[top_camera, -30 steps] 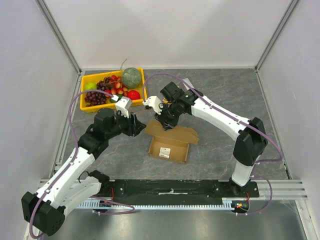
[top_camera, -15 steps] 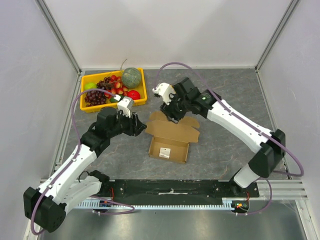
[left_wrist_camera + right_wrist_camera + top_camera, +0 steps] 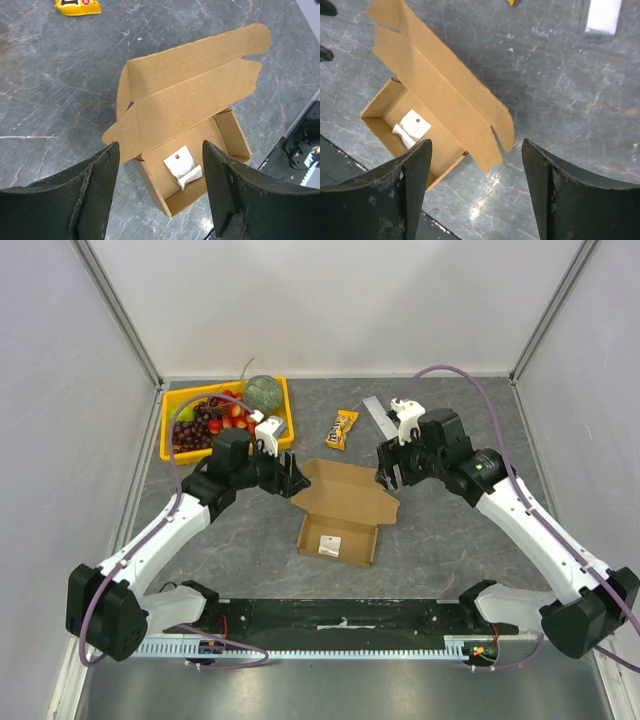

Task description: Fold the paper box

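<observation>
Right hand [image 3: 384, 476] opened and swung rightward off the paper box [image 3: 338, 530].

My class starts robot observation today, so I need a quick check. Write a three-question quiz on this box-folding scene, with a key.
1. True or false: the paper box has its lid closed.
2. What lies inside the box? A) a spoon B) a small white item C) nothing
3. Fill in: the left gripper and right gripper both stand ___, holding nothing.
Key: 1 false; 2 B; 3 open.
</observation>
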Robot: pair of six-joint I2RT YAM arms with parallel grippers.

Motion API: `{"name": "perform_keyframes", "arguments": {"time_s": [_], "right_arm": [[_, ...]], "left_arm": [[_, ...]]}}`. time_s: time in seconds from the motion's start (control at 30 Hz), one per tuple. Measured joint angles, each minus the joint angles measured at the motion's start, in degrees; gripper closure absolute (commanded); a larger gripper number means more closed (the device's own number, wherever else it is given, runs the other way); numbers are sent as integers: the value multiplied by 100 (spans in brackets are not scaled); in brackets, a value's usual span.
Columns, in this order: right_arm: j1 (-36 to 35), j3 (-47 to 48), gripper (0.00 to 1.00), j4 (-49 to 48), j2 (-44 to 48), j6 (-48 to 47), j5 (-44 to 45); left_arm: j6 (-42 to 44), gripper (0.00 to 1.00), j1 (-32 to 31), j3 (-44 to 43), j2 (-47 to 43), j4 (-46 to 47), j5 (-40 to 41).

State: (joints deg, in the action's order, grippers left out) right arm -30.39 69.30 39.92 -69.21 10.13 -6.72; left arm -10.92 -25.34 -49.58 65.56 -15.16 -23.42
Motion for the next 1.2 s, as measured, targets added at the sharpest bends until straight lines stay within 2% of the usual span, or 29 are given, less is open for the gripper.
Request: {"name": "perform_keyframes", "arguments": {"time_s": [0.07, 0.23, 0.5, 0.57, 0.63, 0.73, 1.2], "right_arm": [[46, -179, 15, -2, 105, 186, -118], [247, -442, 13, -4, 68, 450, -496], [761, -839, 10, -70, -188, 490, -1117], [874, -968, 9, -149, -212, 485, -1285], [1043, -1150, 9, -269, -212, 483, -1482], [1244, -1346, 7, -372, -212, 481, -1731], [1414, -1685, 6, -1034, -404, 640, -2245]], "left_arm": [[13, 26, 20, -81, 190, 42, -166], [11, 25, 188, -201, 647, 168, -719], [-15, 24, 892, -262, 1178, 400, -1296], [-24, 22, 1040, -264, 1263, 487, -1381], [-44, 11, 1121, -264, 1331, 566, -1453], [-94, 6, 1150, -262, 1414, 728, -1589], [-162, 3, 1150, -249, 1923, 1169, -1792]]}}
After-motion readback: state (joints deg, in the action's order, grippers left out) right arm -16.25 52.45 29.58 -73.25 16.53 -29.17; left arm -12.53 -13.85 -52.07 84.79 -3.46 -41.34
